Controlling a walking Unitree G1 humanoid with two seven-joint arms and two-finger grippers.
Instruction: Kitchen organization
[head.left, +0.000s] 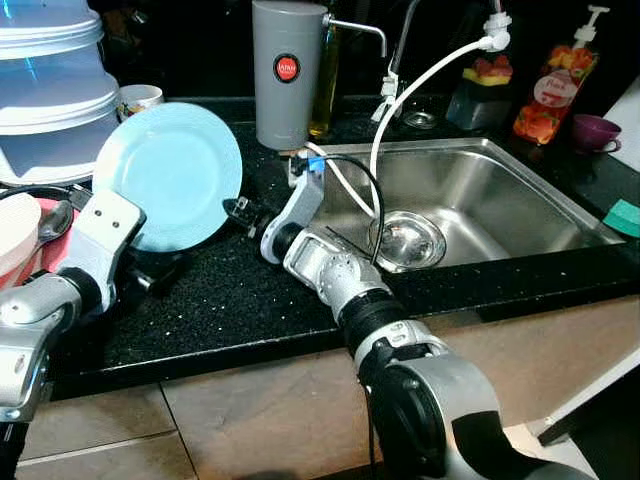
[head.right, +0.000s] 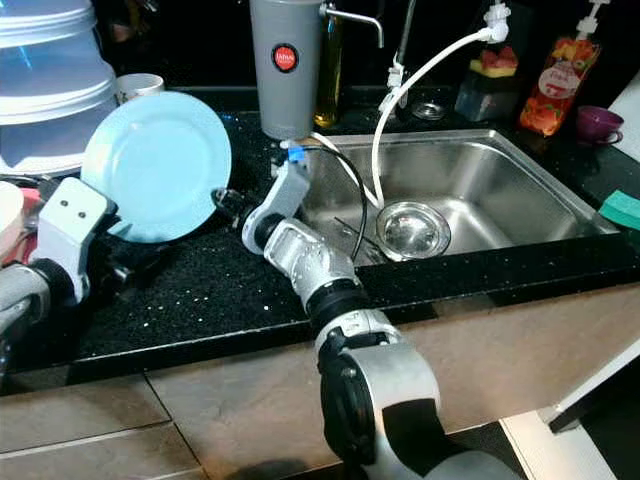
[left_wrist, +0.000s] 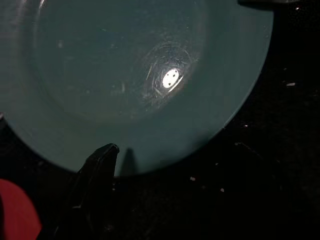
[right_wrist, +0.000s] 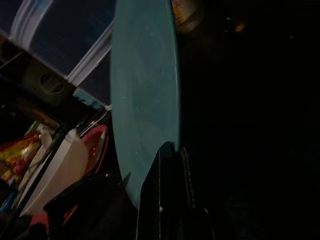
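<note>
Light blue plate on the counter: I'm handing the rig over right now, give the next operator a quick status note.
Left gripper: at the lower edge of the light blue plate, one finger against its rim; grip unclear.
Right gripper: at the plate's right edge; grip unclear.
Plate: tilted up on the black counter, left of the steel sink.
Done: both arms brought to the plate.
Left: move it to its place.

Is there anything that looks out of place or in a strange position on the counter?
Yes. The light blue plate stands tilted on its edge on the black counter instead of lying flat. The left tool is at its lower rim and the right tool at its side edge.
</note>
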